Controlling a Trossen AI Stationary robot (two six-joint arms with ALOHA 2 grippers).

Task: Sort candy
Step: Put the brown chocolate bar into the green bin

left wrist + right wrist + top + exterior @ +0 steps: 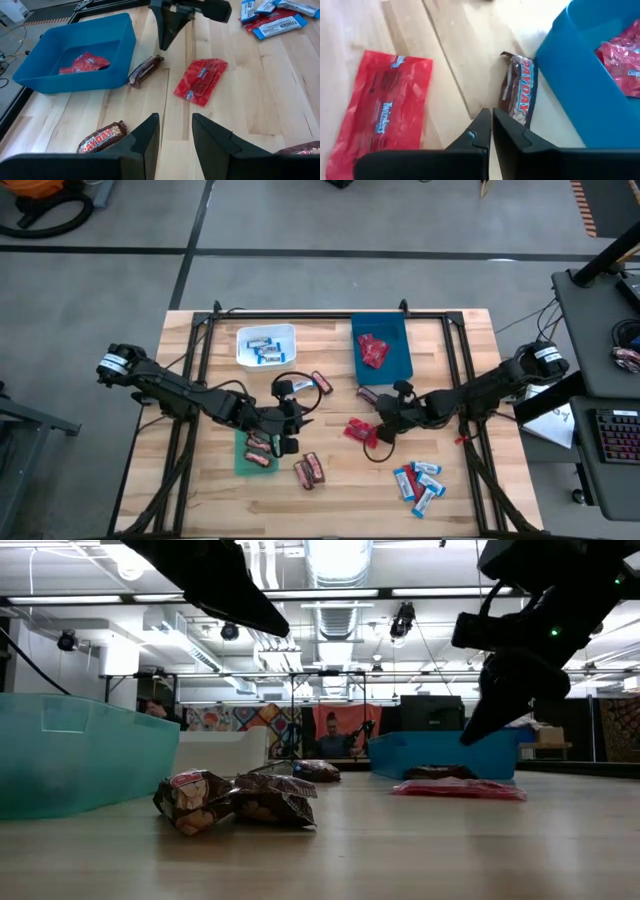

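The candy lies scattered: a red packet [380, 115] and a brown bar [520, 90] beside the blue bin [395, 365], brown bars [310, 470] and blue-and-white bars [420, 480] toward the near edge. More blue-and-white bars sit in the white bin [266, 345], red packets in the blue bin, brown bars in the green bin [242, 465]. My left gripper [175, 135] is open and empty by the green bin's right edge [288, 435]. My right gripper [491, 125] is shut on nothing, raised above the table between the red packet and the brown bar [385, 415].
Another brown bar [322, 383] and a blue-and-white bar [297, 386] lie mid-table below the white bin. The two grippers face each other about a hand's width apart. A black frame [330, 315] runs along the far edge. Bare wood shows at the table's near left.
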